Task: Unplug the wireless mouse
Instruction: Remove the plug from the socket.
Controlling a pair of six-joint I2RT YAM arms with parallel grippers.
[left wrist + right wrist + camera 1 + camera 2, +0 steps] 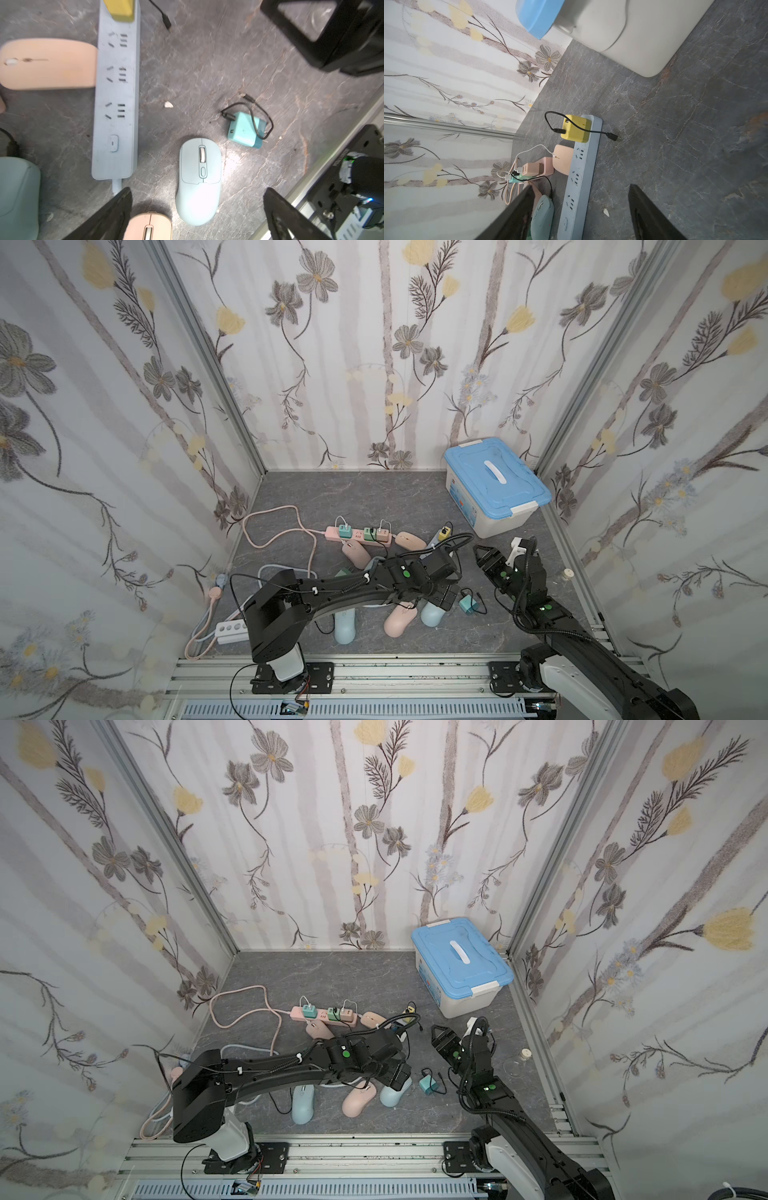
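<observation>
Floral-papered walls [374,364], grey marble-look counter [374,497]: unplugging step, one mouse apparently freed.

Items, by size:
- White plastic storage box with blue lid [494,485], far corner, untouched.
- Left end effector [197,190], fingers spread wide and empty, poised above the target.
- Right end effector [581,186], likewise parted, grasping nothing, off to the side.
- Pale blue power strip [116,104] and pink power strip [359,536].
- Pale blue plastic wireless mouse [199,182], flat on the counter near the front edge, no lead at its nose.
- Teal cube charger [245,129], loose just beside it, carrying a short black cable [478,603] with its far plug free.

Judgement: this mouse reads as done. The flat pink mouse [562,160] carries a white lead [533,149], so the next move calls for a pinch on that small plug while the body is steadied.
</observation>
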